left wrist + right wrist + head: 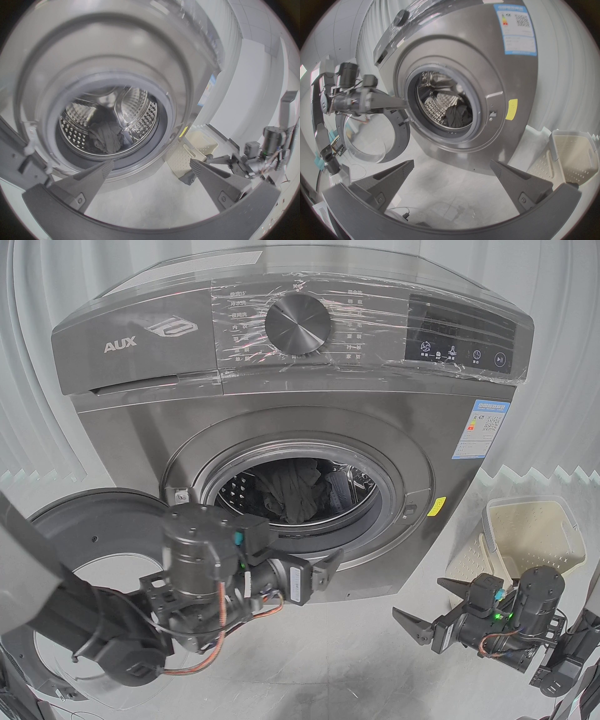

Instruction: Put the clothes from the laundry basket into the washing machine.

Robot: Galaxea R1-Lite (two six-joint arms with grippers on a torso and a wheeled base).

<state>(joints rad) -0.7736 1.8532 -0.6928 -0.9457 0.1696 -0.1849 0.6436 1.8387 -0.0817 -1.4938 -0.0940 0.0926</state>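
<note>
Washing machine point(350, 421): front loader, standing on the floor point(350, 652). Its round door point(94, 534) is swung fully open at 8 o'clock of the drum opening in the head view.

Clothes point(292, 489): dark grey fabric lies bunched inside the drum, at the low middle of the opening, resting against the perforated steel wall.

Laundry basket point(537, 534): cream, perforated plastic, on the floor at 4 o'clock of the drum opening, just beside the machine's right front corner. It stands upright, with its mouth facing up.

Left end effector point(150, 162): released, fingers spread wide, nothing between them. It hangs in front of the machine at about 6 o'clock of the drum opening, pointing toward the lower door rim, apart from the clothes.

Right end effector point(417, 597): released, fingers spread, nothing held. It hangs above the floor at 5 o'clock of the drum opening, just in front of the basket, with the fingers pointing toward the left arm.

A yellow sticker point(436, 506) sits at 3 o'clock of the opening.
</note>
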